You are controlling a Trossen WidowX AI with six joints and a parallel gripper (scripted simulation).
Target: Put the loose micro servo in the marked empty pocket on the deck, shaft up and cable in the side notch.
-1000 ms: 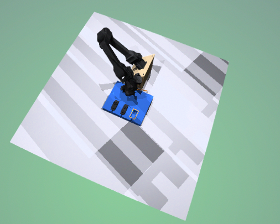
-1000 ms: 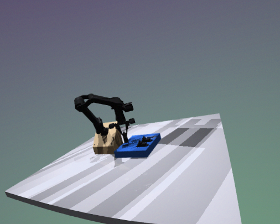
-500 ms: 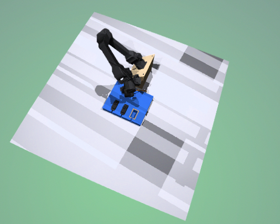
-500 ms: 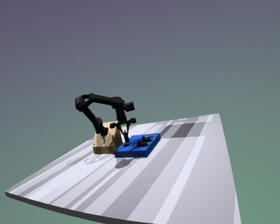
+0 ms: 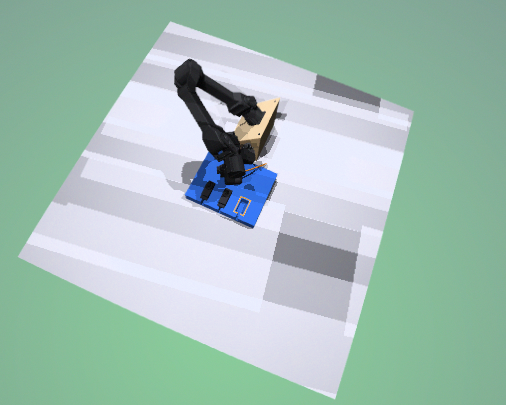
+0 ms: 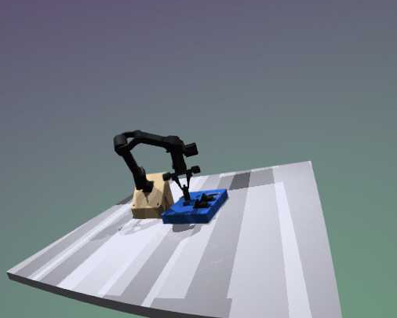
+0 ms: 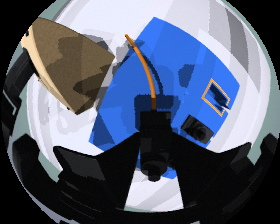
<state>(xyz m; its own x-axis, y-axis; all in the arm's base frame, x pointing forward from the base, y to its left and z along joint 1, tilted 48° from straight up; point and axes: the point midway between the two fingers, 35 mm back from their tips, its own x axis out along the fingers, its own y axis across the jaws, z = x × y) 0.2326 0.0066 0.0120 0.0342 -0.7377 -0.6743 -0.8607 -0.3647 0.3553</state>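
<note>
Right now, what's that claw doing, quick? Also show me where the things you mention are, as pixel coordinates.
Claw (image 5: 232, 182) (image 6: 186, 197) (image 7: 155, 136): closed on the loose micro servo (image 7: 154, 142), its orange cable (image 5: 255, 168) (image 7: 146, 64) trailing free.

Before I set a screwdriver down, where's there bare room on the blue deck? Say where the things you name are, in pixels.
The deck (image 5: 267, 179) (image 6: 191, 218) (image 7: 165, 37) looks bare between the orange-outlined pocket (image 5: 236, 206) (image 7: 207, 89) and its corner beyond the orange cable (image 5: 255, 167) (image 7: 148, 69). It's crowded around the closed jaws and the seated servos.
</note>
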